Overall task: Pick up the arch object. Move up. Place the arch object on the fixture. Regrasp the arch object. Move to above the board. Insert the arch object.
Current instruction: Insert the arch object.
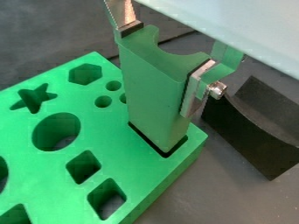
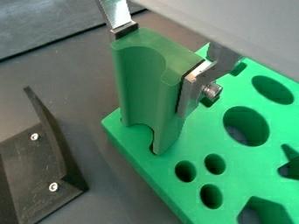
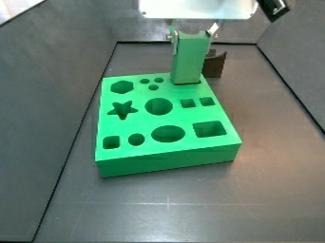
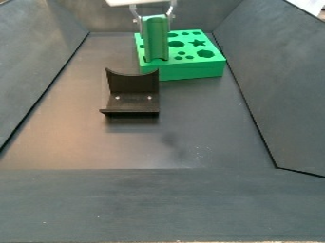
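Note:
The arch object (image 1: 158,101) is a tall bright green block with a curved notch. It stands upright between the gripper's fingers (image 1: 197,94). Its lower end is just over a cutout at the corner of the board (image 1: 47,166), with a thin dark gap showing around its base. The gripper (image 1: 162,57) is shut on its upper part, one plate on each side, as both wrist views show (image 2: 158,59). In both side views the arch object (image 3: 191,59) (image 4: 154,40) is just over the board's corner (image 3: 165,159) (image 4: 203,65) nearest the fixture (image 3: 218,65) (image 4: 129,95).
The dark fixture (image 1: 263,122) (image 2: 41,166) stands on the floor right beside the board's corner. The board has star, round, square and oval cutouts. Dark sloping walls enclose the floor on all sides.

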You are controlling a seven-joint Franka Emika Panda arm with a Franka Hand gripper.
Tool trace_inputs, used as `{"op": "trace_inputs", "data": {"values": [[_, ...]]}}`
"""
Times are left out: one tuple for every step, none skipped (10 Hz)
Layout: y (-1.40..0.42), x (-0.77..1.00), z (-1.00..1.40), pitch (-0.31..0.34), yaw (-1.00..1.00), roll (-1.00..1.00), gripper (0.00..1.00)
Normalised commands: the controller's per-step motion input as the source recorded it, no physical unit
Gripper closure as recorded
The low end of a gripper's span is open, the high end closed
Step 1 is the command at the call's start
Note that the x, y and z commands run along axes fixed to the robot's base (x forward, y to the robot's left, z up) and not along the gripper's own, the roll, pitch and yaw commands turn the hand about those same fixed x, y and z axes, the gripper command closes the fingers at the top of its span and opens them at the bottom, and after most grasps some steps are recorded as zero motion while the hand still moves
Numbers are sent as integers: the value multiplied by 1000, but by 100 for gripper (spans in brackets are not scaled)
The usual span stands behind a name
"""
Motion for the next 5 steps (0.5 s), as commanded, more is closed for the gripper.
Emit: {"op": "trace_inputs", "data": {"values": [[126, 0, -266, -70, -43, -290, 100], [54, 0, -269, -67, -131, -339, 100], [0, 0, -229, -89, -171, -377, 100], [0, 0, -191, -100, -149, -410, 100], [0, 0, -194, -96, -111, -414, 100]]}}
